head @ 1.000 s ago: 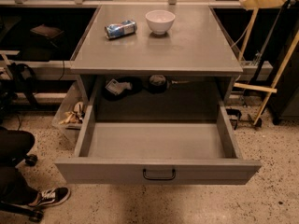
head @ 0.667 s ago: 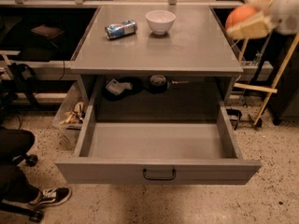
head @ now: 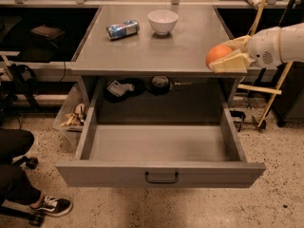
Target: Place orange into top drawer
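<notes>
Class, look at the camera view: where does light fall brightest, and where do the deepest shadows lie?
Camera view: light falls from above, brightest on the tabletop, the white bowl and the gripper holding the orange at the table's right edge; camera view again: the deepest shadow sits in the recess under the tabletop, behind the open top drawer.

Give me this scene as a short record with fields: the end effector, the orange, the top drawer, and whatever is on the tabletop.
end effector: at the right of the view, by the tabletop's front right corner, shut on the orange
orange: held in the end effector, higher than the drawer, not yet in it
top drawer: pulled open, a few dark and white items visible inside at the back
tabletop: white bowl upright near the back; can lying on its side to the left of the bowl
task status: orange not yet placed
</notes>
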`<action>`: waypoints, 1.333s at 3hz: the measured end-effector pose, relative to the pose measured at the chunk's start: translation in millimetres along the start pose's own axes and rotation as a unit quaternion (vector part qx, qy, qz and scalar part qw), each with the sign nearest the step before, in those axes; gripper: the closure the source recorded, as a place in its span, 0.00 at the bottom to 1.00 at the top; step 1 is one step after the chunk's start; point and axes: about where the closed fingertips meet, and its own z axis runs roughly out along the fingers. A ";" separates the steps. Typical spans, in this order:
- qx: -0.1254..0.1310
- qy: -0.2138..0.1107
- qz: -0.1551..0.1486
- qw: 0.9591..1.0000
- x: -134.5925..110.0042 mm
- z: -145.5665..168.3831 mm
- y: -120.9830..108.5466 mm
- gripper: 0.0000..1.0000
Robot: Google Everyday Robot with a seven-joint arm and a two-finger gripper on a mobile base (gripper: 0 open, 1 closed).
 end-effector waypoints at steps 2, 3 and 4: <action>-0.095 -0.058 0.088 0.990 71.7 106.7 49.3 1.00; -0.135 -0.092 0.148 0.975 104.5 149.5 98.4 1.00; -0.112 -0.048 0.184 0.975 137.8 163.7 130.2 1.00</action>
